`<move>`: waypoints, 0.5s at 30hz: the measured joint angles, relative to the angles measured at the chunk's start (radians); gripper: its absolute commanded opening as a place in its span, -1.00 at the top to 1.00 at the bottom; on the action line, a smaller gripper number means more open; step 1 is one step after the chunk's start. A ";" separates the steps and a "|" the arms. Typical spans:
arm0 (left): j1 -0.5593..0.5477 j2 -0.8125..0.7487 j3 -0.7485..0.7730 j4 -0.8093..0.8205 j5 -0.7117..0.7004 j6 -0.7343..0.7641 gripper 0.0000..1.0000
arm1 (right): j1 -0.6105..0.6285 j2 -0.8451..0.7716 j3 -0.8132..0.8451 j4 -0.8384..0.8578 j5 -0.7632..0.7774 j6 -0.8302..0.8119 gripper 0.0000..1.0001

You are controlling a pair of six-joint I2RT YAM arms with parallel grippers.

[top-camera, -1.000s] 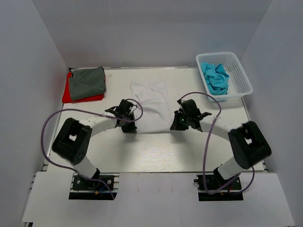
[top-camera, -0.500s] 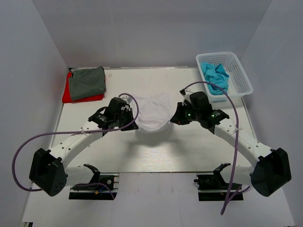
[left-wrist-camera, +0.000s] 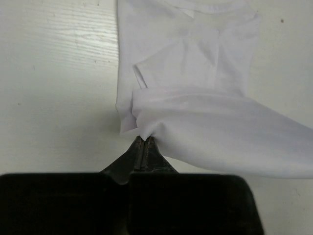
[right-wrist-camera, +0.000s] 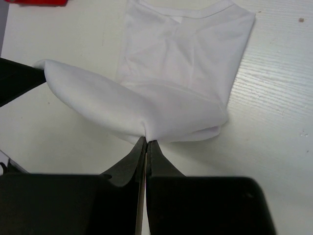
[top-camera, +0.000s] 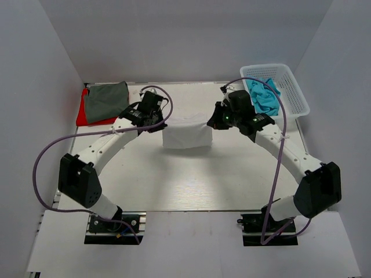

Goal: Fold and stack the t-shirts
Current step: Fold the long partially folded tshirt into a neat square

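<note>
Top external: white tee (top-camera: 185, 138) held btwn L hand (top-camera: 160, 123), R hand (top-camera: 212, 123).

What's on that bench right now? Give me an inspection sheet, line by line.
Surface: white wood-grain table.
Job's things: white cloth t-shirt mid-table, near edge lifted and folded over itself; dark grey folded t-shirt on a red folded t-shirt, far left; crumpled turquoise t-shirts in the basket, count unclear.
Clutter: white plastic mesh basket, far right.
Grippers: left gripper and right gripper, fingers shut on the white t-shirt's near corners.
Cables: purple cables, one looping from each arm.
Surroundings: plain white walls.
</note>
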 measured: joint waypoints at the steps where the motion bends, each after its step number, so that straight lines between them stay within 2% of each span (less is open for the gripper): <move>1: 0.006 0.031 0.029 -0.011 -0.015 -0.001 1.00 | -0.001 0.013 0.009 0.001 0.003 0.000 1.00; 9: 0.073 0.266 0.267 -0.053 -0.040 0.008 1.00 | -0.047 0.165 0.133 -0.015 0.020 -0.021 1.00; 15: 0.123 0.437 0.452 -0.090 -0.031 0.030 1.00 | -0.090 0.312 0.270 -0.011 -0.023 -0.032 1.00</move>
